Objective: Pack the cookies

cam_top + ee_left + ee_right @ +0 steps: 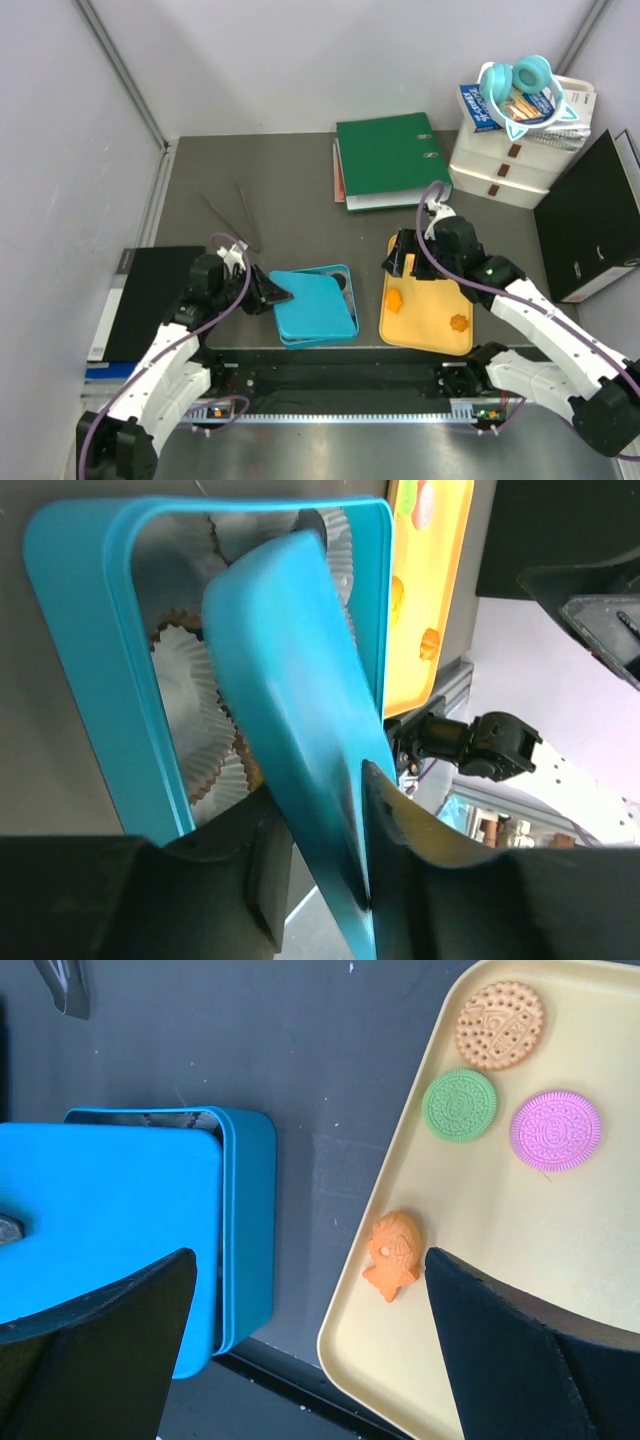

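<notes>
Four cookies show on the yellow tray below the right claw. That claw is wide open and holds nothing. The orange cookie lies right by one of its fingers, near the tray's edge. The green cookie, the pink cookie and the tan cookie lie a bit farther out, past the fingertips. Seen from above, one more orange piece lies on the tray behind this claw, closer to its arm.

The left claw has the blue lid between its two fingers. I cannot tell if they squeeze it or only touch it. The lid is tipped and leans over the blue tin just in front of this claw. White paper cups sit inside the tin, under the lid. The tin is between the two claws, beside the tray.
</notes>
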`<state>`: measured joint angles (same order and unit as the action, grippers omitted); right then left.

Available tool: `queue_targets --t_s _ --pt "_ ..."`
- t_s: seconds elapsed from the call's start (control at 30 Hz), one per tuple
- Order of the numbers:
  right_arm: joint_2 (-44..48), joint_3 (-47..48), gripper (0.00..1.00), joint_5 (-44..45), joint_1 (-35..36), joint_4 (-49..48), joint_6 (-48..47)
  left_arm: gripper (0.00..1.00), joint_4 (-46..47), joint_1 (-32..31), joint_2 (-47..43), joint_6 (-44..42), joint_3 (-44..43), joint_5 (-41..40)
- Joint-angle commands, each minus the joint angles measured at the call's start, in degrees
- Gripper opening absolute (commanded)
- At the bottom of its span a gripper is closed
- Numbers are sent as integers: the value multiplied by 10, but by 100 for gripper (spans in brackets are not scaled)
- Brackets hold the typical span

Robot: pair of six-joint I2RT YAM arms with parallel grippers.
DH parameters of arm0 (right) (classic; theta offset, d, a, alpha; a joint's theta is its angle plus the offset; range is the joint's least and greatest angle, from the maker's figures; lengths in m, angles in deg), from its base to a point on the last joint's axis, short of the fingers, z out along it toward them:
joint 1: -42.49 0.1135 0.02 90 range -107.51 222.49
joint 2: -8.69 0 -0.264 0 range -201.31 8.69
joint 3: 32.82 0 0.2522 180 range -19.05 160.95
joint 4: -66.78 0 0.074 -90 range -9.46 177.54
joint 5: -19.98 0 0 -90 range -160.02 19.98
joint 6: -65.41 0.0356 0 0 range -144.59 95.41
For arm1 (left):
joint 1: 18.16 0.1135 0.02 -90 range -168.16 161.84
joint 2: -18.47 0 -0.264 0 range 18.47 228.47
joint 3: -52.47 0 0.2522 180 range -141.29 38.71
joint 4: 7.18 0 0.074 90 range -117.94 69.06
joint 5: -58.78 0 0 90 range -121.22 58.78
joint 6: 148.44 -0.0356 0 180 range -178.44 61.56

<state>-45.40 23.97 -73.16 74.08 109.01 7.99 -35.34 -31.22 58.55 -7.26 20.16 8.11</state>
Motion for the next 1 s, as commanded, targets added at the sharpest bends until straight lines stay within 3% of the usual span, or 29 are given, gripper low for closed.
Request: queue_targets --t_s 0.0,0.13,0.37,0.53,0.7,0.97 --pt "-4 1 96 -6 -6 -26 -7 40 -31 7 17 -60 -54 -20" --pt "-5 0 96 -8 -6 -29 -7 54 -46 8 21 -67 -83 -23" --pt "-5 -2 97 -11 -6 -32 -6 64 -125 9 58 -114 -160 -37" --pt "-5 -3 97 -11 -6 -32 -6 66 -250 8 108 -194 -248 -99" --pt "-6 -7 97 -11 -6 -38 -6 65 -344 8 134 -225 -279 -143" --pt "-14 -8 97 -13 -6 -46 -6 65 -392 8 139 -230 -301 -208"
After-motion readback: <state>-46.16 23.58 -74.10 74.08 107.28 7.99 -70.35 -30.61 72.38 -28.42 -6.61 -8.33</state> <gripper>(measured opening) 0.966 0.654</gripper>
